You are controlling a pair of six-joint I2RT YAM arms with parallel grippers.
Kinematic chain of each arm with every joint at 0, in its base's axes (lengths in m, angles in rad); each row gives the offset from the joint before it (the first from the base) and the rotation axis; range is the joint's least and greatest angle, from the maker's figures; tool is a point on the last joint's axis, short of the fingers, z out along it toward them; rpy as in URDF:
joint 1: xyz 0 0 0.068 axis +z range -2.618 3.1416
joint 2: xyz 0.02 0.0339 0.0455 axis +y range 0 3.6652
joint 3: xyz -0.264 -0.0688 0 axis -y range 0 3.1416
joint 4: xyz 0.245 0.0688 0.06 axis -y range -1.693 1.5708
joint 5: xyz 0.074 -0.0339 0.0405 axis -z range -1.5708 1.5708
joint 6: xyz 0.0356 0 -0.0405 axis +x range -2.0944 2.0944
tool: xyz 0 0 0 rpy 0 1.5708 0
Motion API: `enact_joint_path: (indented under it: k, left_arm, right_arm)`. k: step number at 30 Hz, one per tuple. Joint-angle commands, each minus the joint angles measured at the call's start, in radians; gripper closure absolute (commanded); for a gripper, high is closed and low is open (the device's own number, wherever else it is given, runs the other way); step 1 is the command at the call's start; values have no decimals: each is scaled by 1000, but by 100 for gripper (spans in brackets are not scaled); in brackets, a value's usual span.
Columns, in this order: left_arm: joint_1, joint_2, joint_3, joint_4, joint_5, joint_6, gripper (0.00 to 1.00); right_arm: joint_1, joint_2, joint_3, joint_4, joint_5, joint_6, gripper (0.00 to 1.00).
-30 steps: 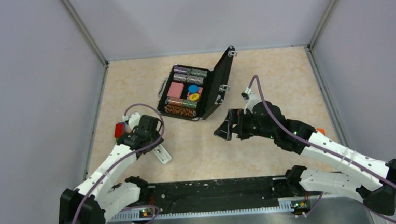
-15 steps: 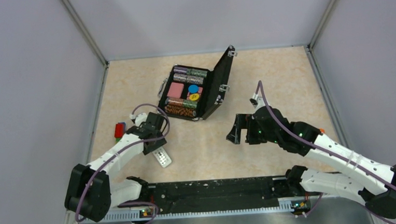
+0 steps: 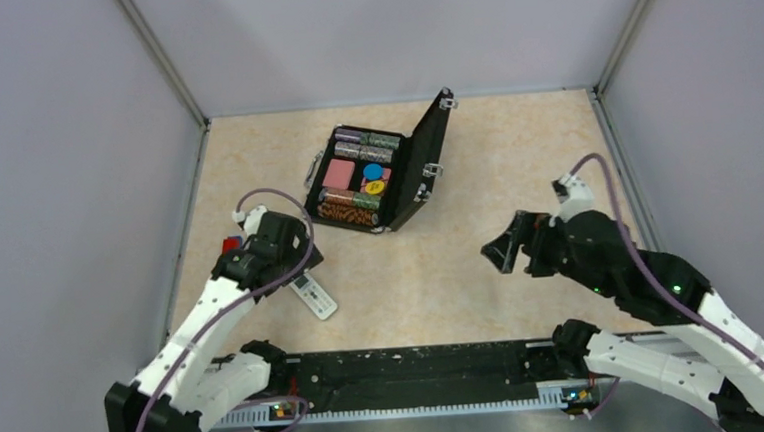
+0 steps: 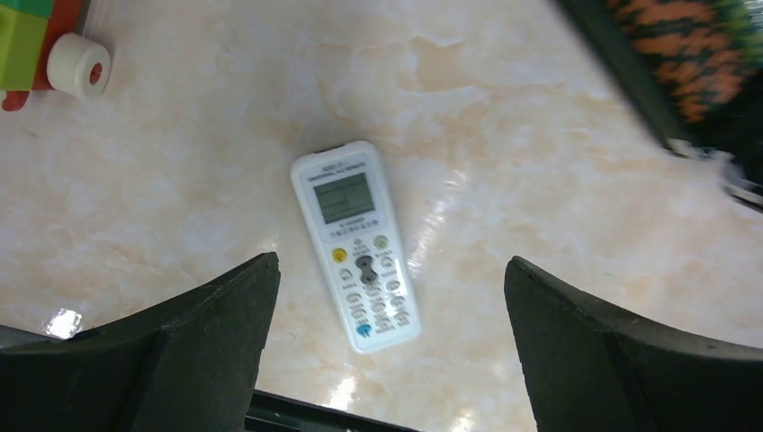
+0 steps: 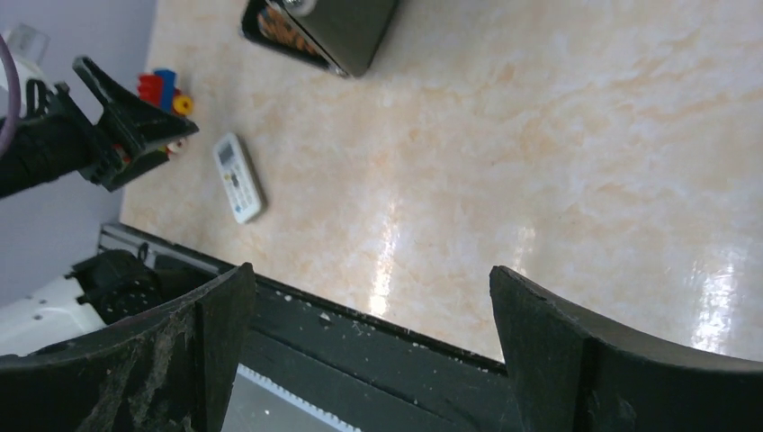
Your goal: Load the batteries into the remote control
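Remote [image 4: 355, 245] lies face-up, toy block [image 4: 27, 40] near it, open black case [image 3: 385, 171] beyond. Left gripper [image 4: 391, 270] above the remote, right gripper [image 5: 369, 279] well apart from it, both spread wide, empty.

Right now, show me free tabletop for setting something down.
Bare: between the slim white remote control and the right fingers; also right of the open black case. Crowded at left: remote, coloured block toy, left fingers.

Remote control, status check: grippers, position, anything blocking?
Left gripper open over the remote control, clear of it. Right gripper open, empty. Remote control face up on table; batteries not seen. Nothing blocking.
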Motion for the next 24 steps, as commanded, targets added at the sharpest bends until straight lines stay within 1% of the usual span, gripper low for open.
enact_joint_path:
  k: [1,4,6,11,14,17,21,24]
  left_arm:
    - [0,-182,124,-154,53,35,1]
    - [0,-341,186,-191,46,89,1]
    - [0,-471,222,-209,15,106,1]
    - [0,-712,315,-252,-54,155,1]
    - [-1,-805,381,-290,-60,176,1]
    - [1,-858,446,-331,-60,188,1]
    - [0,-946,469,-348,-106,195,1]
    - [0,-1014,478,-347,-111,196,1]
  right_arm:
    - [-10,-65,174,-132,153,-62,1]
    - [-10,-100,269,-183,206,-79,1]
    - [-9,-120,313,-186,225,-95,1]
    - [-9,-152,434,-210,290,-152,1]
    - [-10,-162,510,-227,310,-172,1]
    - [-10,-179,555,-238,318,-177,1]
    - [-9,-209,591,-273,373,-171,1]
    - [-10,-238,599,-289,394,-169,1]
